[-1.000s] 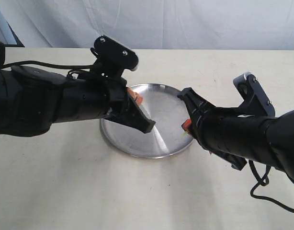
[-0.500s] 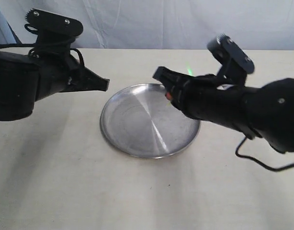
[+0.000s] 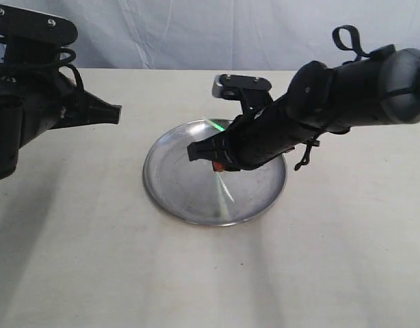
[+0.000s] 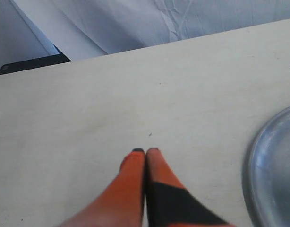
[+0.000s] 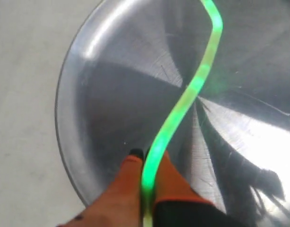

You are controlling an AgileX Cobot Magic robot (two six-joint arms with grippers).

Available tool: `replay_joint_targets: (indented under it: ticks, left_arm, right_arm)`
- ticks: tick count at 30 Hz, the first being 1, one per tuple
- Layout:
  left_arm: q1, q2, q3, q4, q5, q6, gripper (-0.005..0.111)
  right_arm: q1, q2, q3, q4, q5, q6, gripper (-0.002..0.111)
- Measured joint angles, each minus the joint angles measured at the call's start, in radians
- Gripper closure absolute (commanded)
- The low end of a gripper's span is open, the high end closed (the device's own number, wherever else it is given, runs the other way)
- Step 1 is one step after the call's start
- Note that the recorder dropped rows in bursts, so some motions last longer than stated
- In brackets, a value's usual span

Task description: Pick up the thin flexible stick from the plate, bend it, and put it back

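The plate lies mid-table, shiny and round. My right gripper hangs over its centre, pointing left. It is shut on the thin flexible stick, which glows bright green and curves in an S from between the orange fingers across the plate. In the exterior view only a small green glint of the stick shows near the plate's far rim. My left gripper is far left of the plate, above bare table. Its orange fingertips are pressed together with nothing between them, the plate's edge off to one side.
A pale cloth backdrop hangs behind the beige table. The right arm's cable loops dangle above the plate's right rim. A dark object sits at the table's far edge in the left wrist view.
Both grippers were over the plate a second ago. The left one has pulled away to the far left; the right one swung round and down over the plate's centre, still gripping the stick.
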Motion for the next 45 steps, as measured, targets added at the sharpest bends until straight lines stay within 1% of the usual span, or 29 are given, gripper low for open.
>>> replay_joint_targets:
  ticks: [5,6,7,8,9,11,13,16,18,20,22,24,25,27,31,34,35,37,40,42,43,45]
  left_arm:
    - [0.000,0.000,0.000,-0.002,0.002,0.000,0.107]
    - [0.000,0.000,0.000,-0.004,0.002,0.000,0.107]
    - [0.000,0.000,0.000,-0.004,0.002,0.000,0.107]
    - [0.000,0.000,0.000,-0.004,0.002,0.000,0.107]
    - [0.000,0.000,0.000,-0.004,0.002,0.000,0.107]
    - [0.000,0.000,0.000,-0.004,0.004,0.000,0.107]
    - [0.000,0.000,0.000,-0.004,0.008,0.000,0.107]
    - [0.000,0.000,0.000,-0.004,0.019,0.000,0.107]
    - [0.000,0.000,0.000,-0.004,0.023,0.000,0.107]
    - [0.000,0.000,0.000,-0.004,0.026,0.000,0.107]
    - [0.000,0.000,0.000,-0.004,0.026,0.000,0.107]
    - [0.000,0.000,0.000,-0.004,0.026,0.000,0.107]
    - [0.000,-0.002,0.000,-0.004,0.024,0.000,0.107]
    - [0.000,-0.013,0.002,-0.004,0.024,0.000,0.107]
    - [0.000,-0.070,0.011,-0.004,0.043,0.008,0.107]
    - [0.000,-0.137,0.035,-0.004,0.139,0.036,0.107]
    - [0.000,-0.165,0.046,-0.004,0.200,0.047,0.107]
    - [0.000,-0.219,0.071,-0.009,0.335,0.083,0.107]
    - [0.000,-0.283,0.103,-0.015,0.619,0.148,0.107]
    - [0.000,-0.313,0.118,0.023,0.787,0.172,0.107]
    - [0.000,-0.321,0.121,0.051,0.846,0.177,0.107]
    - [0.000,-0.332,0.125,0.083,0.904,0.183,0.107]
  right_arm:
    - [0.000,0.089,-0.094,-0.141,0.089,-0.001,0.109]
    - [0.000,0.096,-0.103,-0.155,0.097,-0.001,0.104]
    - [0.000,0.101,-0.109,-0.171,0.103,-0.001,0.092]
    - [0.000,0.101,-0.113,-0.179,0.113,-0.001,0.085]
    - [0.000,0.101,-0.114,-0.179,0.120,-0.001,0.072]
    - [0.000,0.102,-0.114,-0.187,0.134,-0.001,0.063]
    - [0.000,0.102,-0.114,-0.187,0.141,-0.001,0.062]
    - [-0.001,0.088,-0.114,-0.206,0.186,0.003,0.063]
    - [-0.006,0.055,-0.114,-0.238,0.205,0.026,0.067]
    - [-0.013,0.010,-0.114,-0.299,0.222,0.079,0.077]
    - [-0.023,-0.053,-0.114,-0.400,0.244,0.168,0.090]
    - [-0.030,-0.117,-0.114,-0.506,0.277,0.260,0.107]
    - [-0.032,-0.154,-0.114,-0.557,0.302,0.301,0.109]
    - [-0.034,-0.226,-0.114,-0.624,0.354,0.350,0.108]
    - [-0.035,-0.359,-0.091,-0.668,0.401,0.384,0.108]
    - [-0.035,-0.463,-0.030,-0.662,0.396,0.388,0.108]
    - [-0.035,-0.501,-0.002,-0.656,0.386,0.391,0.108]
    - [-0.035,-0.569,0.058,-0.634,0.368,0.391,0.108]
    - [-0.035,-0.681,0.147,-0.614,0.330,0.391,0.108]
    - [-0.035,-0.743,0.203,-0.604,0.303,0.392,0.108]
    - [-0.035,-0.784,0.241,-0.598,0.281,0.392,0.108]
    - [-0.035,-0.835,0.294,-0.585,0.249,0.392,0.108]
